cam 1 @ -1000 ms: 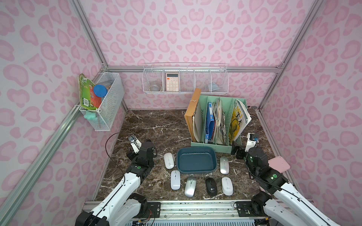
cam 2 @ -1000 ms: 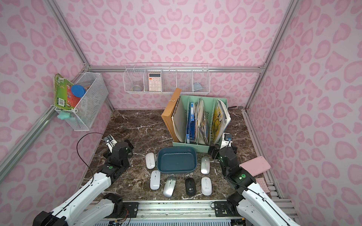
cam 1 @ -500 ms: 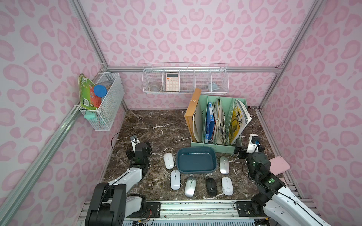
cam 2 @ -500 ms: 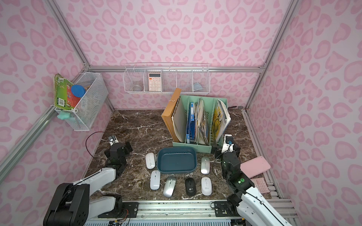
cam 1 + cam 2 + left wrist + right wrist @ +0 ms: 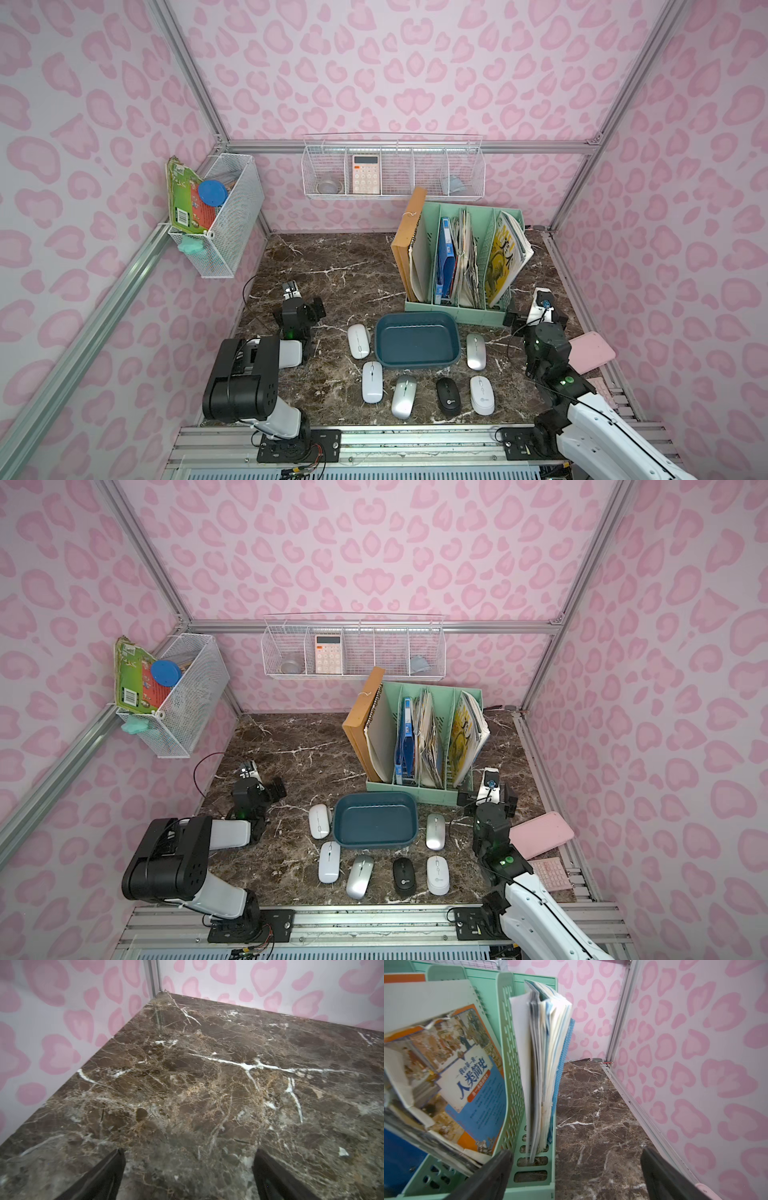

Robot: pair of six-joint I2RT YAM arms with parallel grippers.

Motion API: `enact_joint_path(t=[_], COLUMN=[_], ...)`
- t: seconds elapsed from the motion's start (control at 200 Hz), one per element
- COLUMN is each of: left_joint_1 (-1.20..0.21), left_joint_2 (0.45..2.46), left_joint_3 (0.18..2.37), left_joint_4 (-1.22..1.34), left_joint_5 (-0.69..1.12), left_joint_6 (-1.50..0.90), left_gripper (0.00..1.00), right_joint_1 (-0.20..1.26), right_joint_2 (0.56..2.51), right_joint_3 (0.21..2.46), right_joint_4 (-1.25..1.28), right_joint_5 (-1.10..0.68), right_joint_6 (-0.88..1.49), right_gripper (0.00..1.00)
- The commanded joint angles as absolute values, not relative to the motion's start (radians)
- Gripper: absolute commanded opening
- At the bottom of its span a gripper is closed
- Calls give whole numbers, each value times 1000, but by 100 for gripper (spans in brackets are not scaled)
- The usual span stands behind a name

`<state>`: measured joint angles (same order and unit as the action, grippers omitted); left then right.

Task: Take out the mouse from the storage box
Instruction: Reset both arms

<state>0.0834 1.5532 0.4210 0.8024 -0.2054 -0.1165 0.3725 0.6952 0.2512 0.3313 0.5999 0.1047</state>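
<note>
Storage box (image 5: 417, 345) unobstructed, right gripper (image 5: 576, 1152) cropped

The counter (image 5: 332, 266) is polished brown marble, faintly glossy. The storage box (image 5: 417, 343) looks smooth, matt plastic; the file organiser (image 5: 457, 313) behind it is perforated plastic, also matt.

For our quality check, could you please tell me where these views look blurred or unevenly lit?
Both top views: sharp, evenly lit, corners slightly darker. Left wrist: table sharp mid-frame, soft beside the open hand. Right wrist: nearest book blurred.
</note>
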Motion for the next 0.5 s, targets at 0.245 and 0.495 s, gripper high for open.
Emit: enact_joint_path(t=[0.245,0.495], left_joint_1=[92,91], left_joint_2=[1551,1552], left_joint_3=[435,434], left_joint_4=[796,796], left_joint_5=[-156,-155], left_joint_6=[-104,-104], left_gripper=[99,99], right_joint_1=[184,82], right_joint_2=[879,1043], right_joint_3=[147,106], right_joint_4=[713,919], right_joint_5=[539,461], right_joint_6=[118,119], right_gripper=[100,100])
